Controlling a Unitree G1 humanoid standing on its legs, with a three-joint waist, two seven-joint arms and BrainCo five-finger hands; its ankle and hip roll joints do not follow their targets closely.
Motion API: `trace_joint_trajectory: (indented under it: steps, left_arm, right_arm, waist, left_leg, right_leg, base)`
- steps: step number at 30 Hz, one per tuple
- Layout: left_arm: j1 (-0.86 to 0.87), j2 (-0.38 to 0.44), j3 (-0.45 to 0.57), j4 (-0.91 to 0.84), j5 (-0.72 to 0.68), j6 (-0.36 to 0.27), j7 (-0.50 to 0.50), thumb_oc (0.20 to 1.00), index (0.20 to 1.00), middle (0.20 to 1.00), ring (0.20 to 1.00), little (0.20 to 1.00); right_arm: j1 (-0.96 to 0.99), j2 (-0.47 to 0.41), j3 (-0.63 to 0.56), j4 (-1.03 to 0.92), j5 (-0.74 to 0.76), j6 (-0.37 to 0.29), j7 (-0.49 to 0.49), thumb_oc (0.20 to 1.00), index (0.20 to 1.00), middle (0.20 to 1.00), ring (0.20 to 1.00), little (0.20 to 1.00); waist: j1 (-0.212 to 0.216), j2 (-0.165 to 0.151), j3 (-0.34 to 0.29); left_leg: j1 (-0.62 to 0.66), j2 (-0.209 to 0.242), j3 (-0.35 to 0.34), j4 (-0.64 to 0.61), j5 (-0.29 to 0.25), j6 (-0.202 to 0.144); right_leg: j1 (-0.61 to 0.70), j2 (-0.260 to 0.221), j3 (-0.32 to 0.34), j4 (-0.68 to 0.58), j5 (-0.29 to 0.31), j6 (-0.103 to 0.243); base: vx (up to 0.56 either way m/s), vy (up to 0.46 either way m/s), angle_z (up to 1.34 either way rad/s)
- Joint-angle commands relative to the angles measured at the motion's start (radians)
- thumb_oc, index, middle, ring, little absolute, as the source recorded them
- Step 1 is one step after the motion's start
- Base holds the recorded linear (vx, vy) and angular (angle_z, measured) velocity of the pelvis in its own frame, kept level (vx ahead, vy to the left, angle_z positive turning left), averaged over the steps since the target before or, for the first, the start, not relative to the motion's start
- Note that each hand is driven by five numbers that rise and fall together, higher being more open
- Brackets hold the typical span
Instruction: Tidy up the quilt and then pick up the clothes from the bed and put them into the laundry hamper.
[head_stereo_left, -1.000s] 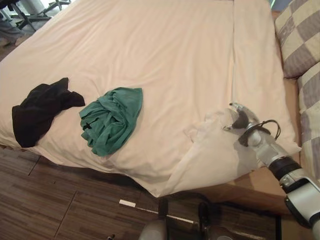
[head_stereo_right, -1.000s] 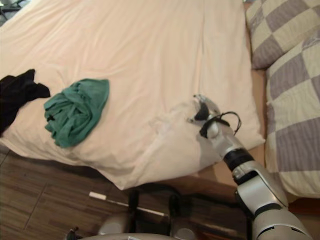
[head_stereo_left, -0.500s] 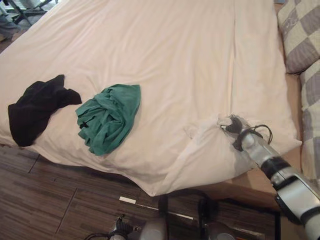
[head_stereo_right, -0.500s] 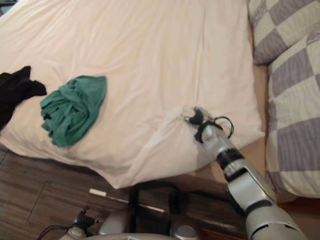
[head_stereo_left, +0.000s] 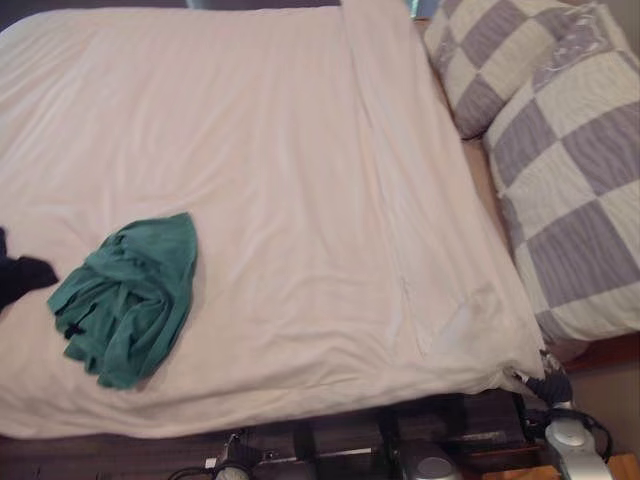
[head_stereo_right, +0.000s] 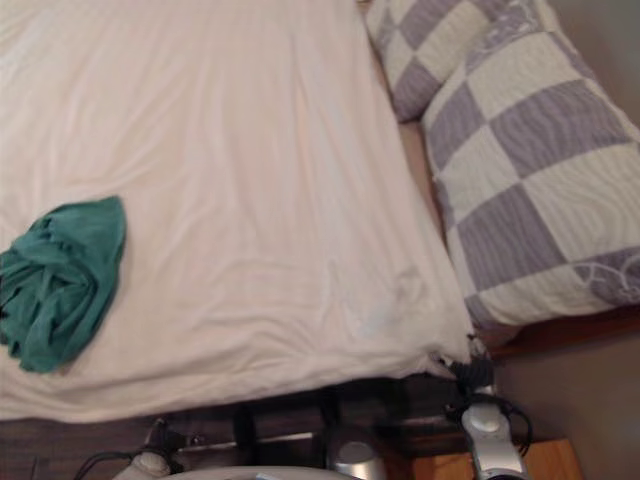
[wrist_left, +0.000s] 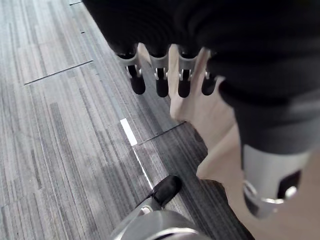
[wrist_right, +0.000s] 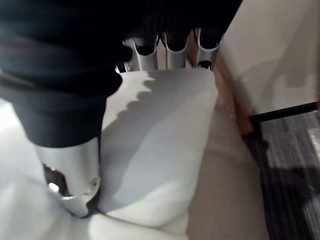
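The cream quilt (head_stereo_left: 280, 180) lies spread flat over the bed, its near right corner pulled down over the bed's edge. My right hand (head_stereo_right: 477, 374) is at that corner. In the right wrist view its fingers (wrist_right: 172, 50) and thumb (wrist_right: 72, 185) are spread nearly open, with the quilt (wrist_right: 155, 145) between them. A crumpled green garment (head_stereo_left: 130, 290) rests on the quilt at the left. A bit of a black garment (head_stereo_left: 15, 278) shows at the far left edge. My left hand (wrist_left: 161, 80) hangs over the wood floor, fingers straight, holding nothing.
Two grey-and-cream checked pillows (head_stereo_left: 560, 160) lie at the head of the bed on the right. A strip of wooden bed frame (head_stereo_right: 560, 335) runs below them. Dark plank floor (wrist_left: 60, 125) with a white strip (wrist_left: 128, 131) lies beside the bed.
My right hand has drawn the folded-over quilt corner back to the bed's near right corner, so the quilt now lies flat. The camera has swung toward the pillows.
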Motion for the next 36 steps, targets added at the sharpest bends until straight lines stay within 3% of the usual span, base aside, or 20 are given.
trace_joint_trajectory:
  steps: [1,4,11,15,19,28,33,35,36]
  left_arm:
    - [-0.007,0.032,-0.006,0.048,0.006,0.013,0.024,1.0,1.0,1.0,1.0,1.0]
    - [-0.004,0.033,-0.008,0.044,0.001,0.016,0.029,1.0,1.0,1.0,1.0,1.0]
    - [0.008,0.031,-0.018,0.017,0.006,0.012,0.046,1.0,1.0,1.0,1.0,1.0]
    - [0.007,0.015,-0.015,0.038,0.021,0.016,0.053,1.0,1.0,1.0,1.0,1.0]
    - [0.002,0.003,-0.022,0.054,0.031,0.025,0.059,1.0,1.0,1.0,1.0,1.0]
    - [-0.006,0.004,-0.035,0.044,0.034,0.028,0.06,1.0,1.0,1.0,1.0,1.0]
    - [-0.005,0.001,-0.058,0.039,0.019,0.031,0.067,1.0,1.0,1.0,1.0,1.0]
    - [-0.009,0.004,-0.069,0.037,0.014,0.031,0.068,1.0,1.0,1.0,1.0,1.0]
    - [-0.011,0.003,-0.066,0.038,0.014,0.031,0.067,1.0,1.0,1.0,1.0,1.0]
  right_arm:
    - [0.036,0.021,-0.055,0.131,0.096,0.019,-0.093,1.0,1.0,1.0,1.0,1.0]
    - [0.031,0.029,-0.055,0.195,0.097,0.032,-0.111,1.0,1.0,1.0,1.0,1.0]
    - [0.031,-0.081,-0.167,0.167,-0.03,0.078,-0.248,1.0,1.0,1.0,1.0,1.0]
    - [-0.004,-0.16,-0.303,-0.078,-0.104,0.059,-0.402,1.0,1.0,1.0,1.0,1.0]
    - [-0.091,-0.177,-0.347,-0.321,-0.176,0.026,-0.493,1.0,1.0,1.0,1.0,1.0]
    - [-0.31,-0.21,-0.19,-0.628,-0.325,-0.005,-0.431,1.0,1.0,1.0,1.0,1.0]
    - [-0.405,-0.182,-0.075,-0.645,-0.293,-0.017,-0.392,1.0,1.0,1.0,1.0,1.0]
    - [-0.456,-0.176,-0.019,-0.6,-0.239,-0.023,-0.363,0.209,0.209,0.209,0.209,0.209]
    - [-0.465,-0.179,-0.015,-0.591,-0.236,-0.027,-0.364,0.2,0.2,0.2,0.2,0.2]
  waist:
    - [-0.007,-0.041,-0.028]
    - [-0.011,-0.04,-0.03]
    - [-0.019,-0.04,-0.032]
    - [-0.016,-0.036,-0.034]
    - [-0.001,-0.031,-0.031]
    - [0.05,-0.029,-0.018]
    - [0.079,-0.024,-0.006]
    - [0.089,-0.023,0.005]
    - [0.086,-0.023,0.006]
  left_leg:
    - [0.06,0.044,-0.019,0.0,-0.106,-0.062]
    - [0.067,0.043,-0.011,0.0,-0.11,-0.062]
    - [0.084,0.038,-0.006,0.0,-0.124,-0.058]
    - [0.091,0.031,-0.01,0.0,-0.134,-0.051]
    - [0.093,0.03,-0.018,0.0,-0.137,-0.048]
    - [0.086,0.029,-0.035,0.0,-0.129,-0.045]
    - [0.075,0.026,-0.05,0.0,-0.121,-0.044]
    - [0.066,0.024,-0.058,0.0,-0.117,-0.044]
    - [0.064,0.023,-0.058,0.0,-0.117,-0.044]
  right_leg:
    - [-0.024,-0.125,-0.002,0.009,-0.035,0.116]
    - [-0.025,-0.125,0.006,0.009,-0.033,0.119]
    - [-0.017,-0.131,0.017,0.009,-0.033,0.126]
    - [-0.012,-0.135,0.017,0.01,-0.036,0.127]
    - [-0.01,-0.138,0.014,0.009,-0.04,0.126]
    - [-0.002,-0.142,-0.003,0.009,-0.045,0.12]
    - [-0.001,-0.144,-0.015,0.009,-0.046,0.116]
    - [-0.006,-0.146,-0.019,0.01,-0.045,0.115]
    - [-0.007,-0.146,-0.019,0.01,-0.044,0.115]
  base:
    - [0.02,0.073,-0.13]
    - [0.02,0.045,-0.19]
    - [0.02,0.039,-0.04]
    - [0.01,0.017,0.0]
    - [0.01,0.005,0.0]
    - [0.01,-0.005,0.04]
    - [0.0,-0.01,0.1]
    - [-0.02,-0.013,0.11]
    - [-0.06,-0.016,0.07]
